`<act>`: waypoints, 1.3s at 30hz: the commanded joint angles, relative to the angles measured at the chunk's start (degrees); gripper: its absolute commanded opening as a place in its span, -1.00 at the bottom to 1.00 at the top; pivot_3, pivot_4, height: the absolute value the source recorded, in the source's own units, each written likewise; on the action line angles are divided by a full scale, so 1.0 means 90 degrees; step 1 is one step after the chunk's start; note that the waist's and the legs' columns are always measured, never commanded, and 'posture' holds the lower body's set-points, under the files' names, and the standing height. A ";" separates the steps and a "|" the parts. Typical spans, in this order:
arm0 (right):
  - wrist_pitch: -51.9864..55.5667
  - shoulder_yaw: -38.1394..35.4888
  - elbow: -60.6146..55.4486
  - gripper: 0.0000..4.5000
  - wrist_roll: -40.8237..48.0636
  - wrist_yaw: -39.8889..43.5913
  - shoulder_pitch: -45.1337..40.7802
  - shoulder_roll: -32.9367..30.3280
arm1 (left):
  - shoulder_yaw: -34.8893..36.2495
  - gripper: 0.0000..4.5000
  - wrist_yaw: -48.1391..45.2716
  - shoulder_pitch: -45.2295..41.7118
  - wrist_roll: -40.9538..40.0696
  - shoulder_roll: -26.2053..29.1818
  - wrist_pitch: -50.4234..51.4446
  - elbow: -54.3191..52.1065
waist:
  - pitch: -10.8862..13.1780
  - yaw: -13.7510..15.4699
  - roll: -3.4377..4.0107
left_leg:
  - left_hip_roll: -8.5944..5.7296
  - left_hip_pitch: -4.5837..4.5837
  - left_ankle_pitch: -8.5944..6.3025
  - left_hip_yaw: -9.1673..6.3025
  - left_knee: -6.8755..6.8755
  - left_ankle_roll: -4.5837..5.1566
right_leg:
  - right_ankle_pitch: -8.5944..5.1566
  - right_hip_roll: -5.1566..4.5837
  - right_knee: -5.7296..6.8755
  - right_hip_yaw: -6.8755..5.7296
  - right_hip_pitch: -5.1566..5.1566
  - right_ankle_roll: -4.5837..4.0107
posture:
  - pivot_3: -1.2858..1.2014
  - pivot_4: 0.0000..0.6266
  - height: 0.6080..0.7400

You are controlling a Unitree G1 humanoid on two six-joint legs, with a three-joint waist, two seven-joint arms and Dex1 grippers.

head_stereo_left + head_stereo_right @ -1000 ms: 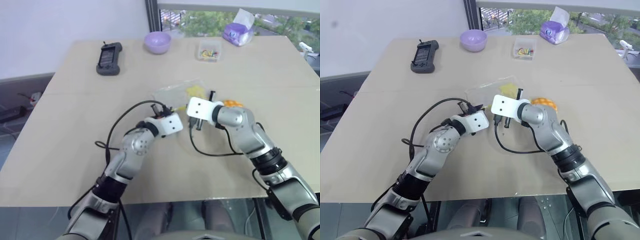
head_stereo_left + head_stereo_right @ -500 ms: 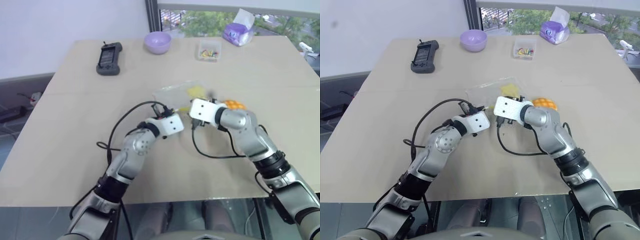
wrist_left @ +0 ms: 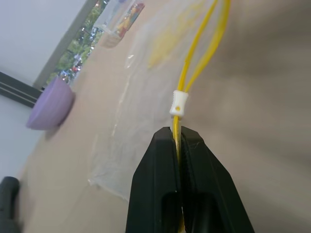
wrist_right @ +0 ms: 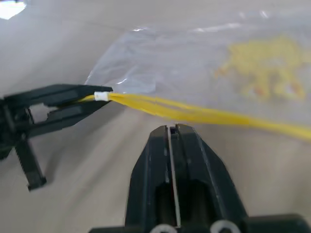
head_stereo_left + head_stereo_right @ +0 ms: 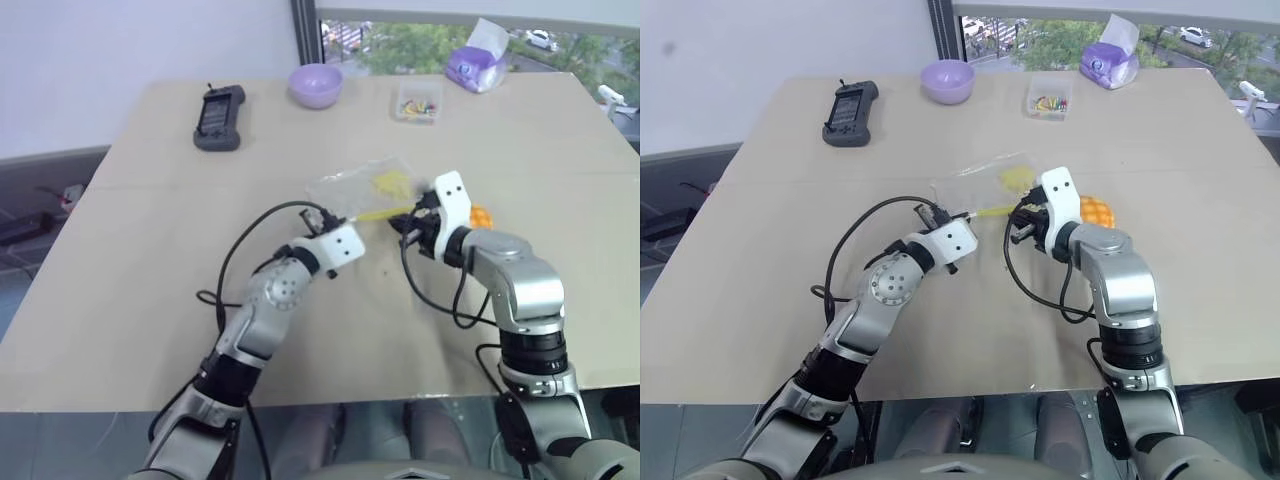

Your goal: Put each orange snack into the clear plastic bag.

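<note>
The clear plastic bag (image 5: 362, 184) lies flat mid-table, its yellow zip strip (image 5: 380, 213) lifted along the near edge. My left gripper (image 3: 177, 135) is shut on that strip just behind the white slider (image 3: 178, 103). My right gripper (image 4: 171, 129) is shut with nothing between its fingers. Its tips sit just short of the strip's middle, across from the left gripper (image 4: 58, 99). The orange snack (image 5: 1097, 211) rests on the table right of the bag, partly hidden behind my right wrist.
Along the far edge stand a black handheld device (image 5: 218, 117), a purple bowl (image 5: 316, 84), a small clear box of colourful bits (image 5: 418, 100) and a purple-white tissue pack (image 5: 475, 65). Black cables loop off both wrists over the table.
My right wrist has rolled so its white block now stands upright, and the hand shifted slightly right. Its fingers have swung to face the strip. The left gripper keeps its hold in place.
</note>
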 commanded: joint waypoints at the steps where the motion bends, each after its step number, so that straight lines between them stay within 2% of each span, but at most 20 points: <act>1: -0.0003 -0.0061 0.0071 -0.99 0.0321 -0.0289 -0.0086 0.0129 | 0.0151 -1.00 0.0102 0.0065 -0.0141 -0.0047 -0.0033 -0.0096 | 0.0000 -0.0006 0.0000 | 0.0000 0.0000 0.0000 0.0001 0.0001 0.0000 | 0.0000 0.0000 0.0001 0.0000 0.0000 0.0000 | 0.03 -0.52 1.00; 21: -0.0513 -0.0017 0.0877 -0.99 0.1158 -0.1029 -0.0443 0.0280 | 0.0007 -1.00 0.0003 0.0211 -0.0097 0.0168 -0.0232 -0.0169 | -0.0002 -0.0014 0.0004 | 0.0000 0.0003 0.0000 0.0003 0.0013 0.0000 | 0.0000 0.0000 0.0017 0.0003 -0.0001 0.0000 | 0.03 -0.52 1.00; 39: -0.1184 0.0068 0.1731 -0.99 0.1225 -0.1388 -0.0691 0.0318 | -0.0180 -1.00 -0.0297 0.0317 -0.0215 0.0297 -0.0763 -0.0338 | -0.0005 -0.0012 0.0007 | 0.0000 0.0003 0.0000 0.0003 0.0013 0.0000 | 0.0000 0.0000 0.0018 0.0004 -0.0007 0.0000 | 0.03 -0.52 1.00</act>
